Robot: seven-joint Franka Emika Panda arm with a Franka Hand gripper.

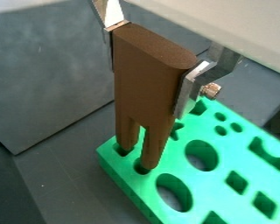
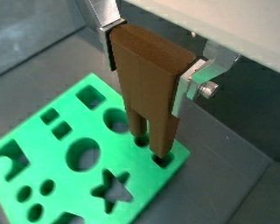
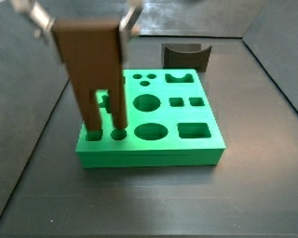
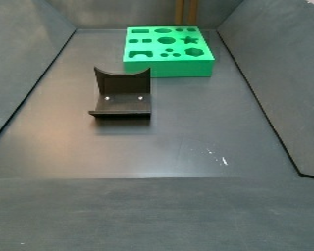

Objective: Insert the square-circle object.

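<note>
Where the dark floor (image 4: 186,127) meets its far wall in a side view, the green board (image 4: 172,57) is seen lying flat, its upper face cut with round, square and star holes. Well apart from it, nearer that camera, the dark grey block (image 4: 121,95) with a curved notch is set on the floor.

Over a corner of the green board (image 3: 158,130), the square-circle object (image 3: 89,65) is held nearly upright, its long axis close to vertical with a slight lean. The flat brown body is turned upward and the two parallel prongs point down; in both wrist views the prong tips are seen just above holes at the board's edge (image 1: 136,162) (image 2: 154,149).

The upper end of the square-circle object (image 1: 149,83) is gripped by the gripper (image 1: 154,54), whose silver fingers (image 1: 111,13) are pressed against its two narrow sides, jaws closed on the piece.
</note>
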